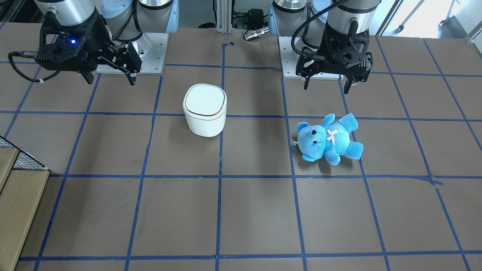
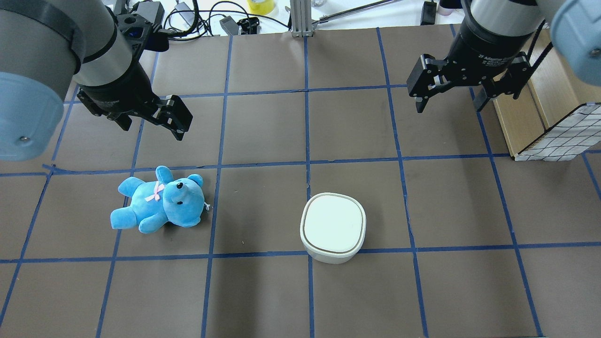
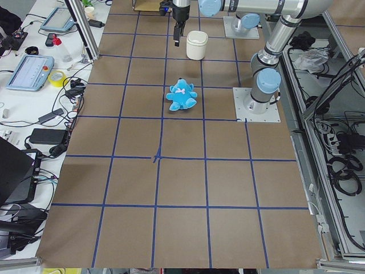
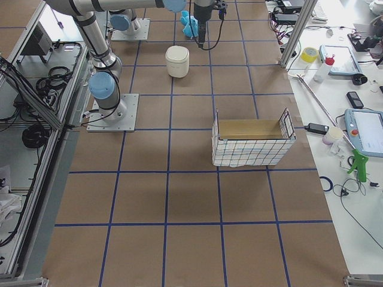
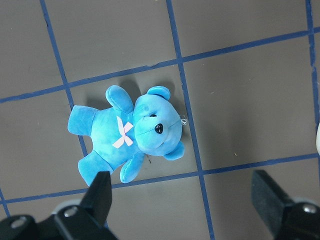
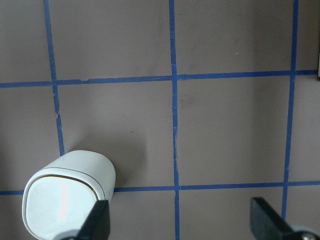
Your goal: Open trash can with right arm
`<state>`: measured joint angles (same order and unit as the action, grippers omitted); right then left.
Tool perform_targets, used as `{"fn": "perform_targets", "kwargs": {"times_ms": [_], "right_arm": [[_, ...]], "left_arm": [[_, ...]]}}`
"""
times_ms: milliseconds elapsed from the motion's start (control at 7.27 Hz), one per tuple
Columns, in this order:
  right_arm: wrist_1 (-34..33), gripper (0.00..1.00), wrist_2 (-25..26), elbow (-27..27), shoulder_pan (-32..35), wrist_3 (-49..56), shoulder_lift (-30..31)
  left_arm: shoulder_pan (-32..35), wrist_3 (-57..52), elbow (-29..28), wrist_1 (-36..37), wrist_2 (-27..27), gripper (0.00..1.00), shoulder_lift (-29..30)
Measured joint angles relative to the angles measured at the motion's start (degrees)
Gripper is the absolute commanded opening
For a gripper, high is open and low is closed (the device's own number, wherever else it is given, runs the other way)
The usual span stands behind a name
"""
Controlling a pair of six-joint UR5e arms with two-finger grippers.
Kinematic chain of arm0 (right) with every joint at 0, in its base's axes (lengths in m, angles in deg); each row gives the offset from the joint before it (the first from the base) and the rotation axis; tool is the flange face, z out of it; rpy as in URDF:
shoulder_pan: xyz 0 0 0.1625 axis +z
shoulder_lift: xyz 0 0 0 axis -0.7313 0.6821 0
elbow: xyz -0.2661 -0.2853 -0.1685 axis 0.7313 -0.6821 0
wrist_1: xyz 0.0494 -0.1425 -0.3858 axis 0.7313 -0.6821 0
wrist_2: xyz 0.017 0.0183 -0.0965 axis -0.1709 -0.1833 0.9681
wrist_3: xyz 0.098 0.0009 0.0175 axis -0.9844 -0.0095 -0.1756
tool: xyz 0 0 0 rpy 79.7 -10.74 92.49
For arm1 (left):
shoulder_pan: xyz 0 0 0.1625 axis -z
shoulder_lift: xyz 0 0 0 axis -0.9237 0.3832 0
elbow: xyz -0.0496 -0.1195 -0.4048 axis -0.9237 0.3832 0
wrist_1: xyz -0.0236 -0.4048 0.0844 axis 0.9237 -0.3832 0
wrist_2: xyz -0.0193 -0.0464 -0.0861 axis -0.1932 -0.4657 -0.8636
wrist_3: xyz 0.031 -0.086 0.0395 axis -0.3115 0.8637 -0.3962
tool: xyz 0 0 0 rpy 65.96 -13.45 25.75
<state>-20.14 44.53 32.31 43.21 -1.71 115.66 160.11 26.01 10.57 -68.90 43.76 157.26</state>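
Right gripper (image 2: 448,108) is held raised over the tabletop with its jaws spread wide and nothing between them. It is set toward the right end from the trash can (image 2: 333,227) and well apart from it. The can is stood upright about midway between the tabletop's ends, lid shut. Toward the left end, the left gripper (image 2: 154,130), likewise spread, is hung near a blue teddy (image 2: 157,206).

A blue teddy bear (image 1: 329,138) lies on the taped table (image 1: 256,214), a wire-mesh box (image 4: 251,152) well apart.
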Motion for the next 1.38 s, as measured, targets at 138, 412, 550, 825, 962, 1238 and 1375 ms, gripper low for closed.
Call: {"fn": "perform_targets", "kwargs": {"times_ms": [138, 412, 550, 825, 962, 1238, 1375], "right_arm": [[0.0, 1.0, 0.01, 0.0, 0.02, -0.23, 0.0], [0.25, 1.0, 0.01, 0.0, 0.06, -0.37, -0.01], [0.33, 1.0, 0.01, 0.03, 0.06, -0.39, -0.01], [0.38, 1.0, 0.0, 0.07, 0.06, -0.51, -0.01], [0.33, 1.0, -0.04, 0.08, 0.06, -0.77, -0.02], [0.4, 1.0, -0.07, 0.15, 0.12, -1.04, 0.03], [0.44, 0.99, -0.07, 0.16, 0.16, -1.1, 0.06]], "left_arm": [[0.0, 0.0, 0.0, 0.0, 0.0, 1.0, 0.0], [0.0, 0.0, 0.0, 0.0, 0.0, 1.0, 0.0], [0.0, 0.0, 0.0, 0.0, 0.0, 1.0, 0.0], [0.0, 0.0, 0.0, 0.0, 0.0, 1.0, 0.0], [0.0, 0.0, 0.0, 0.0, 0.0, 1.0, 0.0], [0.0, 0.0, 0.0, 0.0, 0.0, 1.0, 0.0], [0.0, 0.0, 0.0, 0.0, 0.0, 1.0, 0.0]]}}
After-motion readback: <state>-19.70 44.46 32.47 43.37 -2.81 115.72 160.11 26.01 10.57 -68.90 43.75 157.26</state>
